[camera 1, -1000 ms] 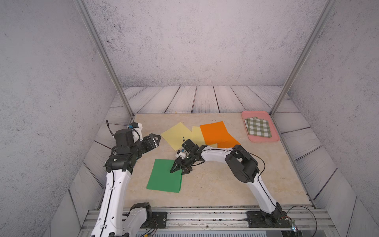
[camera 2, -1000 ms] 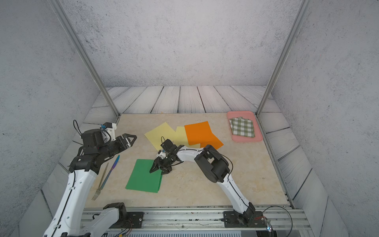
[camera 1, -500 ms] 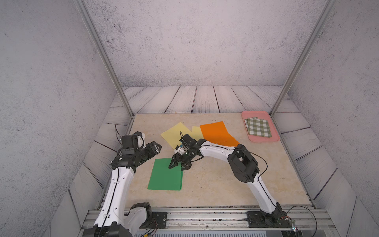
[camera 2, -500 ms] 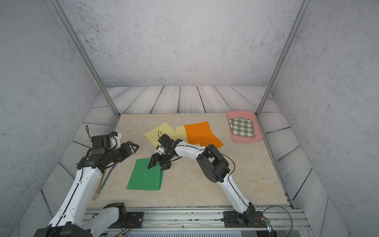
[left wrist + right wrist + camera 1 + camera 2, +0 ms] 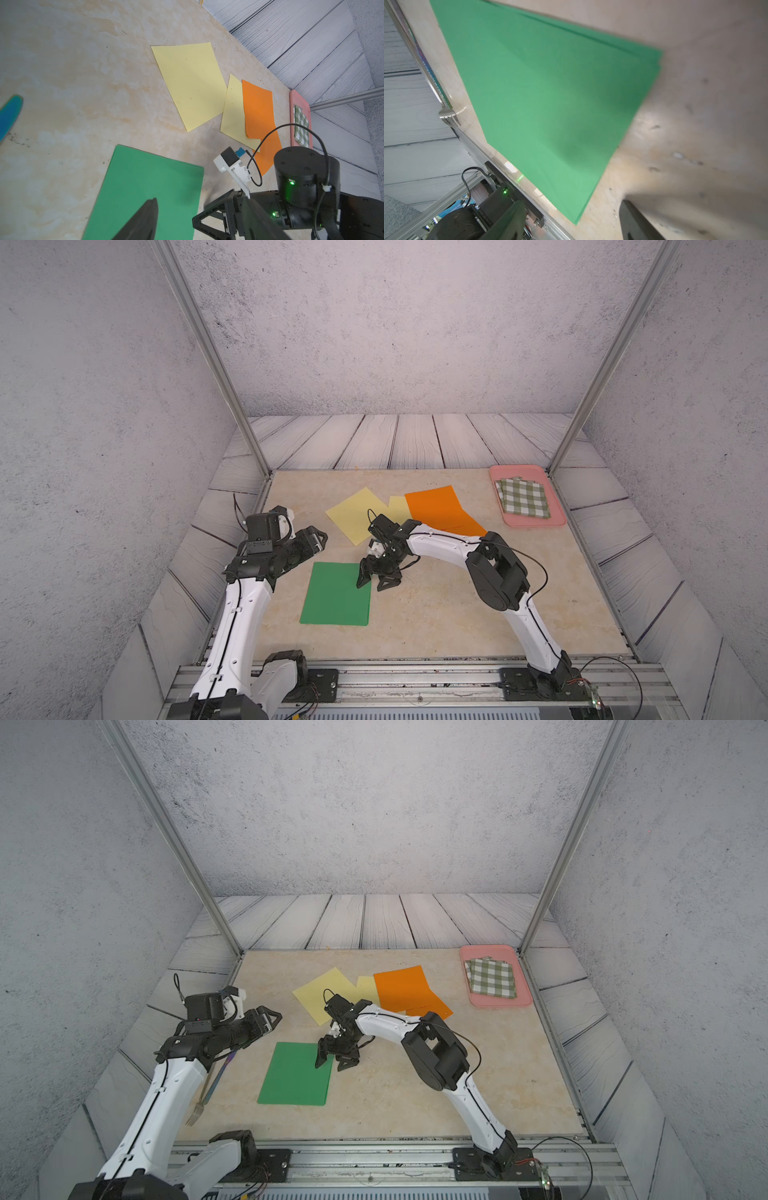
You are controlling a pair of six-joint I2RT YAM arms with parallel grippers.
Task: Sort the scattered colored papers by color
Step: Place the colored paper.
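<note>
The green papers (image 5: 336, 594) lie flat on the near left part of the counter (image 5: 436, 614). In the right wrist view a second green edge runs just inside the top sheet's edge, so the two sit almost squarely stacked. The right gripper (image 5: 376, 578) hangs over the stack's far right corner with its jaws spread and nothing between them. In both top views one fingertip lies over the green edge and the other over bare counter; I cannot tell whether either tip touches down. The left gripper (image 5: 316, 537) hovers off the stack's far left corner, pointing towards the middle of the counter, jaws apart and empty. Farther back, a pale yellow paper (image 5: 356, 515) lies turned like a diamond. Just beside it, a second pale yellow paper (image 5: 234, 116) is partly covered by an orange paper (image 5: 434, 506). A second orange paper (image 5: 268, 154) sticks out from under that one on the near side, and the right arm crosses above it. At the far right corner, well apart from the sheets, a pink tray (image 5: 536, 524) holds a folded checked cloth (image 5: 523, 498). A fork (image 5: 210, 1085) lies along the counter's left edge, partly under the left arm in a top view.
</note>
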